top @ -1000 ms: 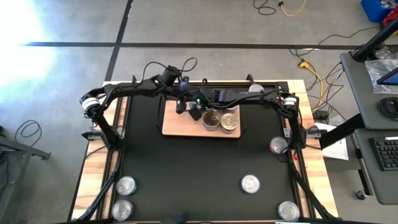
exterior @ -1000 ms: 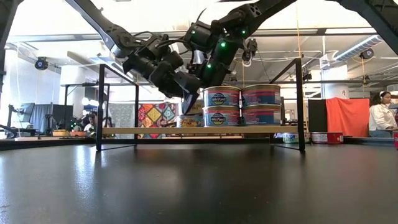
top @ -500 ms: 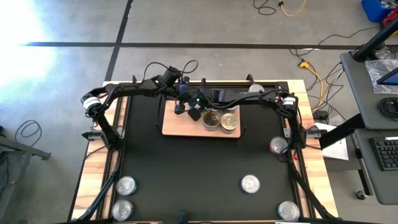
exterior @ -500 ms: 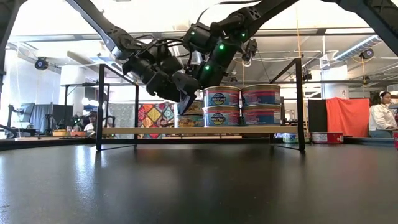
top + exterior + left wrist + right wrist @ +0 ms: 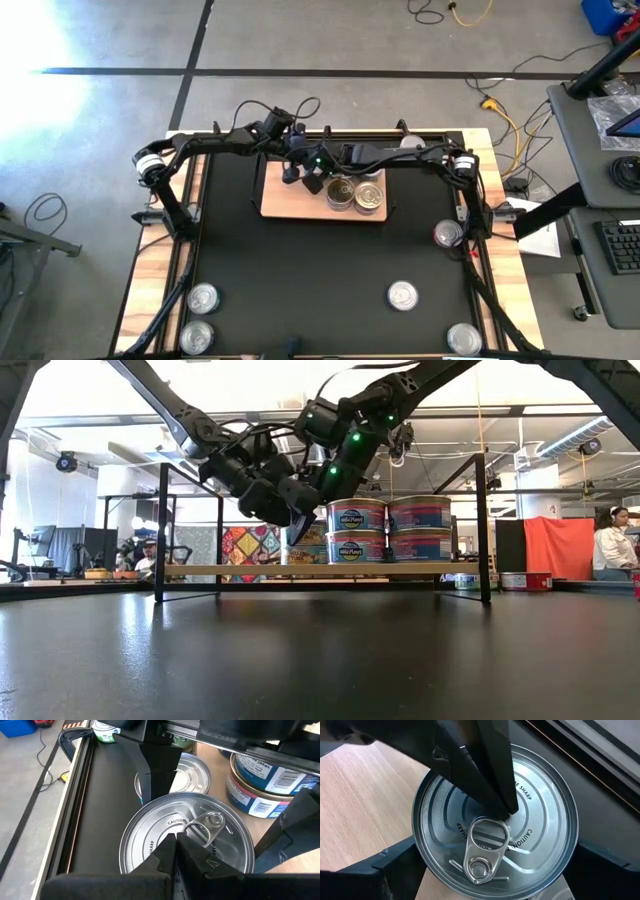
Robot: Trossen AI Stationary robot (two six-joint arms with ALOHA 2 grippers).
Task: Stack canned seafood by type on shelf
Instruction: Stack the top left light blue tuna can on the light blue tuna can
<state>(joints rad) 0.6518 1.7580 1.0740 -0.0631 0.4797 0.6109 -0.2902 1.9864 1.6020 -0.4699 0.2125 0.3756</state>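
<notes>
The shelf (image 5: 285, 205) is a light-wood board with black frame ends (image 5: 162, 530) at the mat's far middle. Two stacks of two blue-labelled cans (image 5: 356, 530) (image 5: 420, 530) stand on its right half. Both grippers meet just left of them. My right gripper (image 5: 495, 862) is shut on a silver can with a pull ring (image 5: 540, 810). My left gripper (image 5: 175, 837) is shut, its tip on that can's lid. Another silver-topped can (image 5: 192, 770) sits on the board right behind it. Whether the held can rests on anything is hidden. My left gripper touches the lid (image 5: 152, 832) of the held can with its shut fingertips (image 5: 492, 785), just beside the pull ring (image 5: 487, 837). It comes slanting down from the table's left. My right gripper holds the same can by its side wall, one finger (image 5: 390, 865) on each side at the rim (image 5: 417, 852), reaching from the table's right. The can sits level, lid up.
Loose cans lie on the black mat: two at the near left (image 5: 203, 297) (image 5: 197, 336), one near middle-right (image 5: 402, 295), one at the near right corner (image 5: 464, 337), a reddish one by the right edge (image 5: 447, 234). Another sits behind the shelf (image 5: 412, 143). A person (image 5: 610, 540) sits beyond the table.
My left arm's wrist has moved a little toward the table's right and sunk slightly, while its shut tip has stayed at the can by the stacks. The right arm and the cans on the shelf have kept their places.
</notes>
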